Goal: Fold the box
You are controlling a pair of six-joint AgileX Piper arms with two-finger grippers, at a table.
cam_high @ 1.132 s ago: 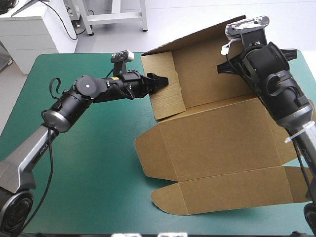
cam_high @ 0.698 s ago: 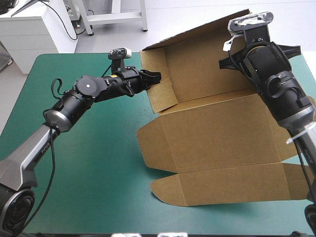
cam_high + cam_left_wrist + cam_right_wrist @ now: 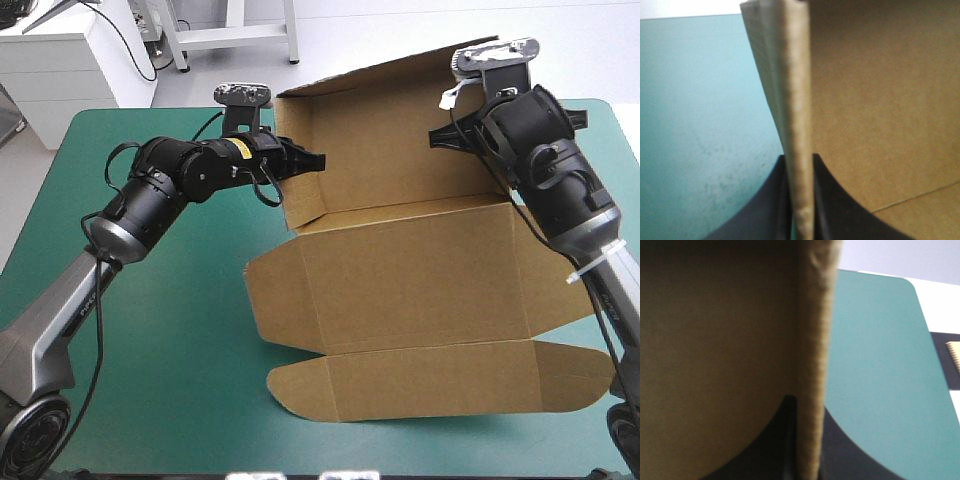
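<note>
Teal-green tabletop (image 3: pixel 150 350) fills the scene, and most of its right half is taken by the brown box (image 3: pixel 420 290) — a cut sheet of board, partly raised. Its broad middle panel (image 3: pixel 420 270) slopes up off the tabletop. A long near flap (image 3: pixel 440 380) with rounded corners lies flat toward the near edge. The far panel (image 3: pixel 380 140) stands up from its fold, with its top edge toward the far side of the tabletop. A short side flap (image 3: pixel 305 200) at that panel's left end is turned forward.

The left arm reaches in from the left, and the left gripper (image 3: pixel 305 160) sits at the left end of the raised panel. In the left wrist view its black fingers (image 3: pixel 771 215) are nearly together, with the pale cut edge of the board clamped between them.

The right arm comes over the right side of the box. The right gripper (image 3: pixel 440 135) is at the far panel's right part, near its top edge, and the arm hides the panel's right end. The right wrist view shows its fingers (image 3: pixel 775 450) pinched the same way on a board edge — brown panel on one side, teal-green tabletop on the other.
</note>
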